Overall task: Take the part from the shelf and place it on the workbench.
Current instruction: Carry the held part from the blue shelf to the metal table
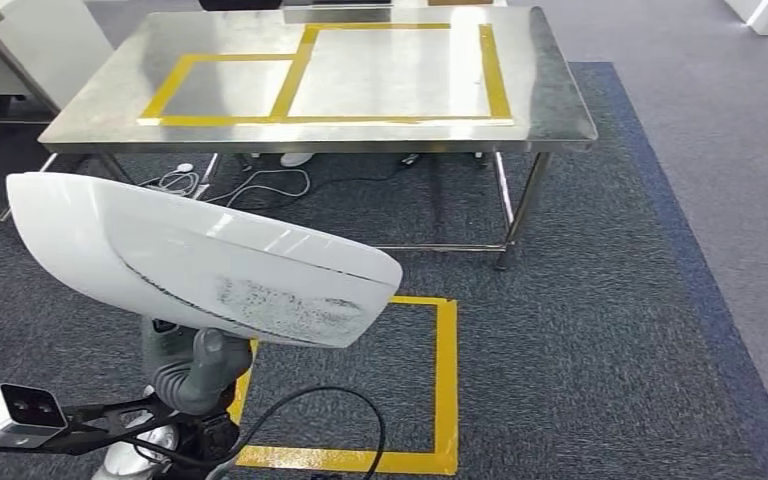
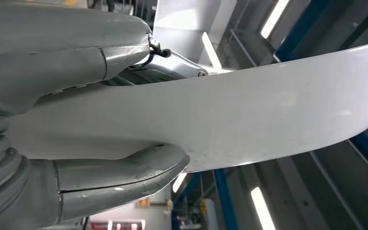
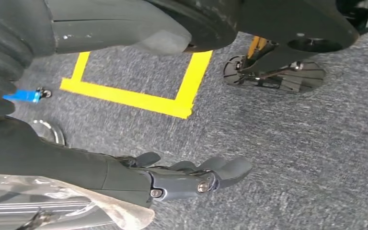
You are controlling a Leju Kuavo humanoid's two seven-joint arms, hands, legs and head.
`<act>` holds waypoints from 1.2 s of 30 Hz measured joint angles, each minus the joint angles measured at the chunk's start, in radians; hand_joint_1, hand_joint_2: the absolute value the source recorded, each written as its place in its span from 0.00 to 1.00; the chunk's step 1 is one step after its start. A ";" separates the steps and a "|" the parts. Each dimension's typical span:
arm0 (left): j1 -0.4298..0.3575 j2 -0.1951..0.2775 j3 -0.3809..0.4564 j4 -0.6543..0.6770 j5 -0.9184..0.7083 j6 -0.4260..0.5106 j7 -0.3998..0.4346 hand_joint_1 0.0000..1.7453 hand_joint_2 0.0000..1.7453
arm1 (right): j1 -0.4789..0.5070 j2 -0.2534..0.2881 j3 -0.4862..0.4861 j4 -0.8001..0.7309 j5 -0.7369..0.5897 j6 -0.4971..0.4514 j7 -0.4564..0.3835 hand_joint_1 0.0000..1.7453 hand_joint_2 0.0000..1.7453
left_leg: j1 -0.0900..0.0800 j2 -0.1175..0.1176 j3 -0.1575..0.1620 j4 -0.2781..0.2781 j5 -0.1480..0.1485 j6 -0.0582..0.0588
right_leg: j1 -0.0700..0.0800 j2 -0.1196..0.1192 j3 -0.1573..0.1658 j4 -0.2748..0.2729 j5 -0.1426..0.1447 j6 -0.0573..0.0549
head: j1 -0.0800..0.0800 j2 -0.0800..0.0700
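Note:
The part (image 1: 200,260) is a long, curved white shell with a scuffed grey patch on its near side. My left hand (image 1: 196,372) grips it from below and holds it up at the lower left of the head view. The left wrist view shows the part (image 2: 249,120) clamped between the thick grey thumb (image 2: 124,175) and the fingers (image 2: 76,52). The steel workbench (image 1: 550,100) stands ahead, marked with yellow tape rectangles (image 1: 400,70). My right hand (image 3: 187,179) hangs over the carpet, fingers apart and holding nothing.
A yellow tape square (image 1: 445,390) is stuck on the dark carpet in front of me. Cables (image 1: 260,185) lie under the workbench between its legs. Another table (image 1: 20,50) stands at the far left. A small blue object (image 3: 23,96) lies on the floor.

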 joint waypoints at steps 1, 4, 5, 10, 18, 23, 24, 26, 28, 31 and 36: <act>0.000 0.001 0.000 0.000 -0.001 0.001 0.000 1.00 1.00 | 0.000 0.000 0.000 0.000 0.000 0.001 0.000 0.00 1.00 | 0.001 0.002 0.001 -0.003 0.013 0.000 | 0.000 -0.010 0.002 0.000 -0.002 0.001 | 0.000 0.000; 0.000 0.002 0.000 0.000 -0.001 0.002 0.000 1.00 1.00 | -0.004 0.000 0.000 0.000 -0.001 -0.001 0.000 0.00 1.00 | 0.000 0.013 0.093 -0.178 0.105 0.009 | 0.002 -0.025 0.012 0.001 -0.011 0.010 | 0.000 0.000; 0.000 0.002 0.000 0.000 -0.001 0.002 0.000 1.00 1.00 | -0.005 0.000 -0.001 0.000 -0.003 -0.006 0.001 0.00 1.00 | -0.002 0.018 0.120 -0.231 0.119 0.014 | 0.004 -0.028 0.013 0.002 -0.013 0.014 | 0.000 0.000; 0.004 0.001 0.001 0.000 0.000 0.004 0.000 1.00 1.00 | -0.008 0.000 -0.013 0.000 -0.012 -0.023 0.011 0.00 1.00 | -0.002 0.018 0.145 -0.283 0.115 0.038 | 0.006 -0.022 0.011 0.010 -0.029 0.039 | 0.003 0.000; 0.004 0.000 0.001 0.000 0.000 0.004 0.000 1.00 1.00 | -0.002 -0.001 -0.025 0.001 -0.013 -0.024 0.015 0.00 1.00 | -0.001 -0.001 0.155 -0.286 0.109 0.054 | 0.004 0.026 -0.105 0.176 -0.045 0.046 | 0.013 0.000; 0.003 -0.001 0.001 0.000 0.000 0.004 0.000 1.00 1.00 | -0.004 -0.002 -0.027 0.002 -0.011 -0.021 0.016 0.00 1.00 | -0.005 -0.010 0.153 -0.278 0.103 0.032 | 0.007 0.036 -0.024 0.008 0.011 0.030 | 0.012 0.000; 0.003 -0.001 0.001 0.000 0.000 0.004 0.000 1.00 1.00 | -0.004 -0.002 -0.027 0.002 -0.010 -0.021 0.016 0.00 1.00 | -0.004 -0.010 0.154 -0.278 0.102 0.027 | 0.007 0.035 -0.023 0.006 0.013 0.024 | 0.012 0.000; 0.002 0.000 0.001 0.000 0.001 0.004 0.000 1.00 1.00 | -0.003 -0.002 -0.027 0.002 -0.008 -0.019 0.016 0.00 1.00 | -0.002 -0.005 0.141 -0.244 0.078 0.016 | 0.003 0.031 -0.018 0.001 0.015 0.013 | 0.009 0.000; 0.002 0.000 0.001 0.000 0.001 0.005 0.000 1.00 1.00 | -0.003 -0.001 -0.027 0.002 -0.007 -0.018 0.016 0.00 1.00 | 0.001 0.000 0.089 -0.130 0.019 0.006 | 0.002 0.027 -0.014 -0.001 0.014 0.005 | 0.005 0.000; 0.005 0.002 0.001 0.000 0.001 0.005 0.000 1.00 1.00 | -0.003 -0.002 -0.029 0.002 -0.007 -0.015 0.016 0.00 1.00 | 0.003 0.001 0.016 0.013 -0.019 0.000 | 0.002 0.022 -0.011 -0.001 0.010 0.001 | 0.005 0.000; 0.004 0.002 0.001 0.000 0.001 0.005 0.000 1.00 1.00 | -0.004 -0.001 -0.030 0.003 -0.008 -0.010 0.016 0.00 1.00 | 0.000 0.009 0.134 -0.247 0.116 0.016 | 0.005 0.022 0.005 0.001 -0.004 0.016 | 0.006 0.000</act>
